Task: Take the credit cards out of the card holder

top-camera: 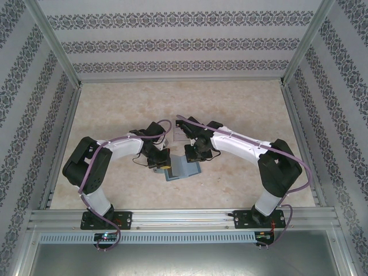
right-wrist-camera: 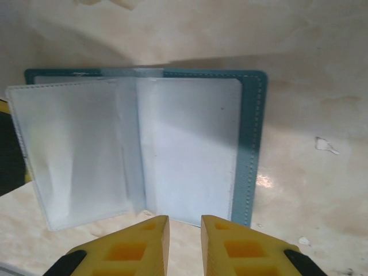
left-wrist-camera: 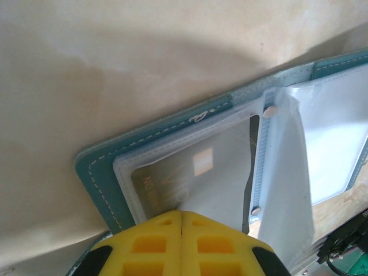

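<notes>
left pincer point(left-wrist-camera: 181, 215) closed, at card holder point(left-wrist-camera: 98, 172); right pincer point(right-wrist-camera: 184, 219) slightly parted

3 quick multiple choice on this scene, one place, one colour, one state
1. Where is the visible card? A in a clear pocket of the card holder. B on the bare table. C in the right gripper.
2. Holder's cover colour? A red. B teal. C black.
3. The holder is: A folded shut. B lying open. C standing on edge.
Answers: A, the left wrist view shows it behind clear plastic; B, the stitched border is teal; B, both pocket pages are spread flat.
</notes>
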`<state>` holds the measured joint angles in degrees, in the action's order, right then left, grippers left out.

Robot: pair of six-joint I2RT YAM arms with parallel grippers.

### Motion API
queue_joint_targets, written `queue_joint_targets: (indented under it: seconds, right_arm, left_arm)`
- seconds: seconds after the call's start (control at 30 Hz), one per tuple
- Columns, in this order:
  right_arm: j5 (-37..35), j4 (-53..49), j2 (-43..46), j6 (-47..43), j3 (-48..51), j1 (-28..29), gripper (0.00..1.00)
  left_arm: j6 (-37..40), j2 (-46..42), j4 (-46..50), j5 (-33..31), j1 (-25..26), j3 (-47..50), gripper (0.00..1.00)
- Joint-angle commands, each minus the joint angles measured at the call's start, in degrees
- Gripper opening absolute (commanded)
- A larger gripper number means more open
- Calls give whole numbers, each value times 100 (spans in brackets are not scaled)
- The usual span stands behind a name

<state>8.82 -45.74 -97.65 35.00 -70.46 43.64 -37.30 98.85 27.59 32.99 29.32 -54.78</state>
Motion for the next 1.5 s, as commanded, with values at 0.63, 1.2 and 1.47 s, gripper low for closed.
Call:
queue_joint_targets:
  seconds: [0.63, 1.2, 1.47]
  right_arm:
    - [487, 667, 834, 506, 548, -224, 19]
    - [1249, 1558, 447, 752, 1029, -281, 15]
    - [1492, 2145, 35, 935, 1377, -277, 13]
  left_arm:
    - [-142, 737, -134, 388, 544, -929, 4]
    - [-202, 952, -182, 345, 581, -1003, 20]
    - [-234, 921, -159, 288, 577, -1000, 22]
